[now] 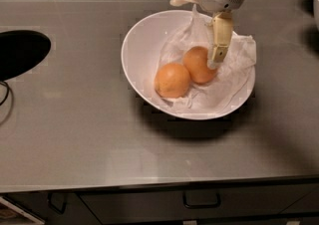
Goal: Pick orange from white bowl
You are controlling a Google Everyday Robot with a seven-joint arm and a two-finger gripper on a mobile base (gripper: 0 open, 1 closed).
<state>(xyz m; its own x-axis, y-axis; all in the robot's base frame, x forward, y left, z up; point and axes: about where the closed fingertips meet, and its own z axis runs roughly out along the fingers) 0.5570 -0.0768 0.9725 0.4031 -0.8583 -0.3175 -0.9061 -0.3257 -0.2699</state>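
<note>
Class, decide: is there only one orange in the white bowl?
No: the front orange and the rear orange both lie in the white bowl, the gripper beside the rear one.

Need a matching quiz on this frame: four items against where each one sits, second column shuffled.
Items:
1. gripper
2. image-left orange
3. white bowl
4. drawer handle

Places:
A. standing on the grey counter
B. below the counter's front edge
C. hanging over the bowl's right side
D. inside the bowl, on crumpled white paper

Pairs: 1-C, 2-D, 3-A, 4-B
</note>
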